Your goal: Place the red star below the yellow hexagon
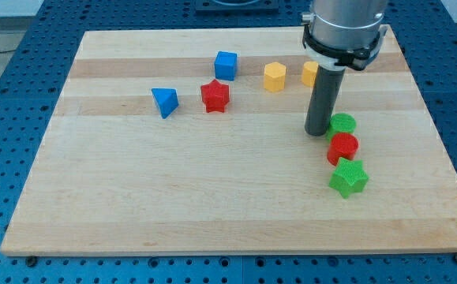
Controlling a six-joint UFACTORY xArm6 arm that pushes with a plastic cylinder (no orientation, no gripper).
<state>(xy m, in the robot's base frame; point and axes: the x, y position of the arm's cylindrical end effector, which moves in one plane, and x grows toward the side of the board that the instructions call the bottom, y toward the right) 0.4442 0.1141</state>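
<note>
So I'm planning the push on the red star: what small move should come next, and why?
Probably slide my tip toward the view's left, to the red star's left side. It now sits beside the green cylinder, while the yellow hexagon lies up-right of the star.

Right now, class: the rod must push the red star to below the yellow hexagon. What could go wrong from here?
1. My tip sits right beside the green cylinder, far from the red star; setting off carelessly could knock the green cylinder into the red cylinder.
2. Pushing the star rightward off-centre may spin it or send it into the yellow hexagon.
3. The blue cube sits close to the star and could get nudged.
</note>
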